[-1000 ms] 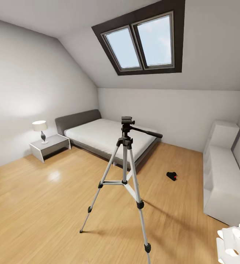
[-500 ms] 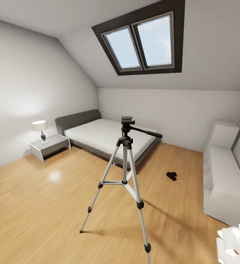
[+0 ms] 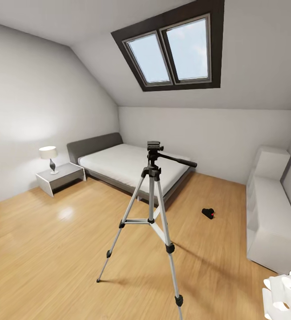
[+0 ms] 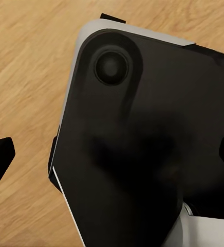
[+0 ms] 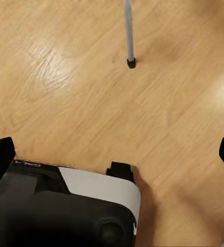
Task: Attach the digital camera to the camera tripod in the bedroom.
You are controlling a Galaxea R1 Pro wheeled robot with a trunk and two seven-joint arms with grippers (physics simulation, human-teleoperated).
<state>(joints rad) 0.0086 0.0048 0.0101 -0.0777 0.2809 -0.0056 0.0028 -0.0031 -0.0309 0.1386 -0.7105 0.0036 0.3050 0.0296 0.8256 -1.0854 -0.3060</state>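
The camera tripod (image 3: pixel 151 195) stands on the wood floor in the middle of the bedroom, silver legs spread and its black pan handle pointing right. Its dark head is bare. The digital camera (image 3: pixel 208 213) lies on the floor to the right of it and farther back, near the foot of the bed, a red spot showing on it. My left gripper (image 4: pixel 112 154) hangs open over the robot's dark base (image 4: pixel 143 154). My right gripper (image 5: pixel 114 154) is open too, empty, above the floor, with one tripod foot (image 5: pixel 131 63) ahead of it.
A grey bed (image 3: pixel 127 166) with a white mattress stands behind the tripod. Left of it is a nightstand (image 3: pixel 61 177) with a lamp (image 3: pixel 50 158). White shelving (image 3: pixel 270 213) lines the right wall. A white object with holes shows at the lower right.
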